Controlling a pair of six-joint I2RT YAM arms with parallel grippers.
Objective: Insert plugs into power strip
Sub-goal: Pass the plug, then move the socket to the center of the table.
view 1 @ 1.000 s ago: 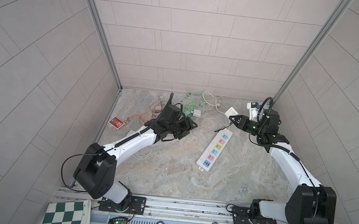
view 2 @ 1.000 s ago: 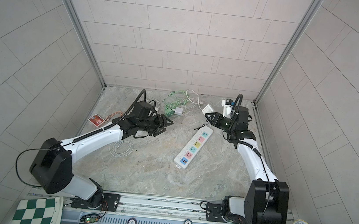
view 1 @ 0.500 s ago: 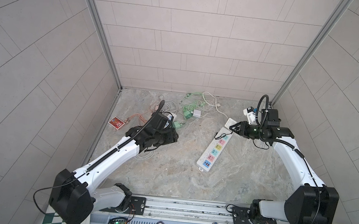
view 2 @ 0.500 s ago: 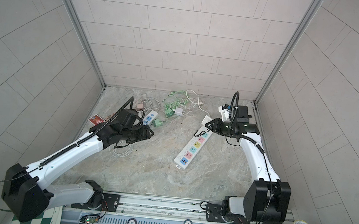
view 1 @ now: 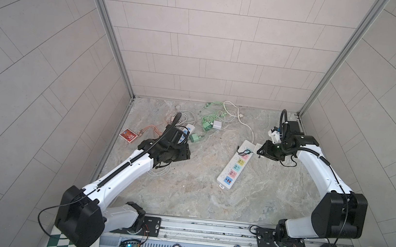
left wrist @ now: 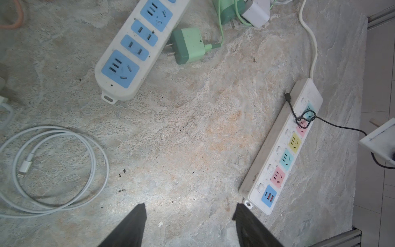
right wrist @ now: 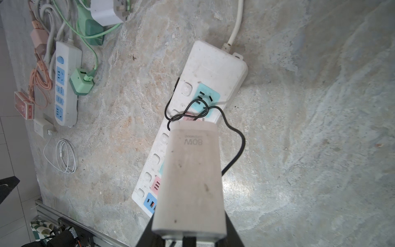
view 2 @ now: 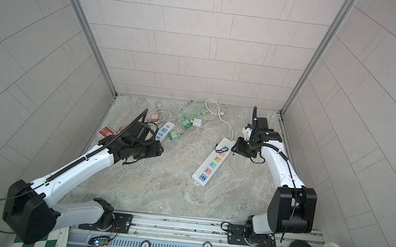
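Right claw (right wrist: pixel 189 235) clamped on a white adapter (right wrist: pixel 192 175); left claw (left wrist: pixel 189 213) spread wide, empty, hanging low at 9 o'clock of the tabletop (view 1: pixel 208 201) in both top views. Long strip (view 1: pixel 233 168) lying just 3 o'clock of centre, slanted from 1 to 7 o'clock, all coloured sockets vacant. Adapter held just off the 3 o'clock side of the strip's 1 o'clock end, nose toward the second, pink socket; prongs hidden behind the body, contact with the strip impossible to judge. Loose green plug (left wrist: pixel 190 46) at 11 o'clock, untouched. Thin black cable (right wrist: pixel 239 145), trailing from the adapter, looped across the teal and pink sockets, squarely in the way.

Likely step: lining up before the push. To do well: lift or drag that loop clear first, or shift to the yellow socket further toward 7 o'clock. Square the adapter's face to the strip, match prongs to slots, then press straight in without twisting. Bring the left claw over to pin the 7 o'clock end against skidding.
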